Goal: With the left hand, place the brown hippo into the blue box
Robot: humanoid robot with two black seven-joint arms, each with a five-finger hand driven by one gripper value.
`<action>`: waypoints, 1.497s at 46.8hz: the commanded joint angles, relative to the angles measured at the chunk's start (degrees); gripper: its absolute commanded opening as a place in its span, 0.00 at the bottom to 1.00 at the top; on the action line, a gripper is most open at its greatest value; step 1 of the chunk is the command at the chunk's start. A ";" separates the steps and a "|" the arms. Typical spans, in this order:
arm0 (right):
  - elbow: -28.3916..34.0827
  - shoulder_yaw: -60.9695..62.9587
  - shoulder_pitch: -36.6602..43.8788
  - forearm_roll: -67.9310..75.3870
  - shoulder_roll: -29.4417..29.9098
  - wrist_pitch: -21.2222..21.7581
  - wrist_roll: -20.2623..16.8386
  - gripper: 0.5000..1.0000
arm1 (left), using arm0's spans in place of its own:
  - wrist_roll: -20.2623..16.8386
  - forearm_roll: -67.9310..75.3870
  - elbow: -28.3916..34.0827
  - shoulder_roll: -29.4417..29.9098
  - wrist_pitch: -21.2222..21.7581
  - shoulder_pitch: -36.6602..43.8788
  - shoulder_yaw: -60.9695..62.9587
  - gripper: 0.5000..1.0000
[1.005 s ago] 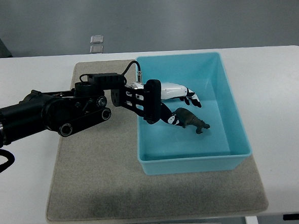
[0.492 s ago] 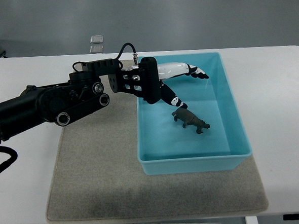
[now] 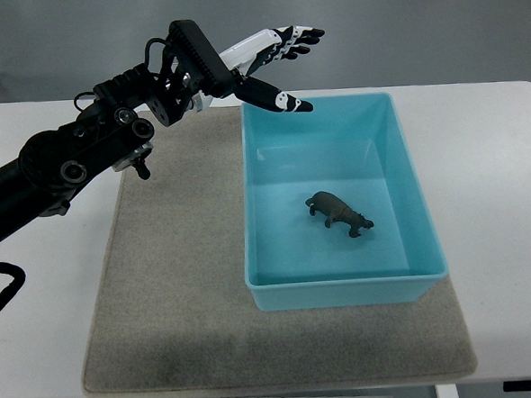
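Your left hand (image 3: 266, 59) hangs over the far left corner of the blue box (image 3: 406, 168), fingers (image 3: 296, 36) stretched out wide and the thumb pointing down over the rim, holding nothing. The brown hippo (image 3: 338, 213) stands on the box floor, well below and to the right of your hand, clear of every wall. Box and hippo sit on the grey mat (image 3: 172, 286), which lies on the white table (image 3: 500, 194).

Bright, even overhead light, sharp focus, soft shadows inside the blue box (image 3: 412, 190), no glare.
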 commanded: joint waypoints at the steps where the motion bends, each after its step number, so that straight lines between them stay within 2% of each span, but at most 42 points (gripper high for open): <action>1: -0.01 0.00 0.00 -0.01 0.00 0.03 0.00 0.87 | 0.01 -3.65 0.20 1.52 0.07 0.00 -1.05 0.88; 9: -0.01 0.00 0.00 -0.01 0.00 0.03 0.00 0.87 | 0.01 -10.59 3.45 3.36 1.31 0.00 -2.54 0.89; 11: -0.01 0.00 0.00 -0.01 0.00 0.03 0.00 0.87 | 0.01 -12.88 4.24 3.98 1.31 0.00 -2.80 0.97; 13: -0.01 0.00 0.00 -0.01 0.00 0.03 0.00 0.87 | 0.01 -15.86 4.60 4.85 1.31 0.00 -3.07 0.99; 23: -0.01 0.00 0.00 -0.01 0.00 0.03 0.00 0.87 | 0.10 -32.83 4.95 8.28 1.48 1.76 -3.16 0.99; 35: -0.01 0.00 0.00 -0.01 0.00 0.03 0.00 0.87 | 0.10 -43.64 10.13 9.43 1.48 3.96 -4.04 0.99; 43: -0.01 0.00 0.00 -0.01 0.00 -0.06 0.00 0.87 | 0.10 -49.71 10.93 9.34 0.95 5.80 -4.12 0.99; 57: -0.01 0.00 0.00 -0.01 0.00 -0.06 0.00 0.87 | 0.10 -51.56 10.67 9.43 -1.42 11.07 -11.24 0.99; 70: -0.01 0.00 0.00 -0.01 0.00 -0.06 0.00 0.87 | 0.10 -51.56 10.31 9.34 -2.39 13.45 -11.86 0.99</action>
